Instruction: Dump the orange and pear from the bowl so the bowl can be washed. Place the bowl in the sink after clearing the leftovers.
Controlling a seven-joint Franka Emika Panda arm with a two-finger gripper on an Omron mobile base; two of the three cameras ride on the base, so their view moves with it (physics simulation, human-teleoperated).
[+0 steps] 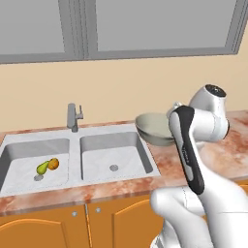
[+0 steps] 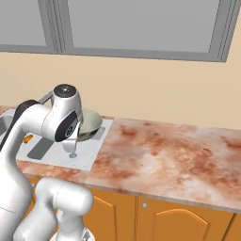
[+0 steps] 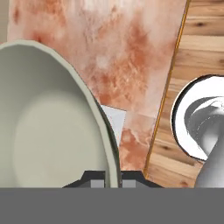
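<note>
1. Pale grey-green outside and smooth off-white inside, the bowl (image 3: 48, 127) looks like rigid glazed ware: stiff, likely slick, and liable to chip if knocked on the sink (image 1: 77, 140) edge.
2. It is wide next to the gripper (image 3: 113, 181), so I judge it neither heavy nor feather-light; held by one edge, its weight hangs to one side and will tend to pivot in the grip.
3. The rim is the only sensible place to take hold, one finger inside the wall and one outside. That is how it is taken: in the hand view the rim's edge runs down between the two dark tips, which are pinched together on it.
4. Relative to the hand, the bowl lies right at the fingertips, its open inside facing the hand camera and spreading away to one side of the fingers.
5. In the base views the empty bowl is carried in the air, tilted only a little, above the counter (image 1: 227, 150) just beside the sink's right basin.
6. The orange (image 1: 54, 163) and pear (image 1: 43, 167) lie touching in the left basin, near its drain, well apart from the bowl.
7. Lowering should be slow, since a slick rim may slip.
</note>
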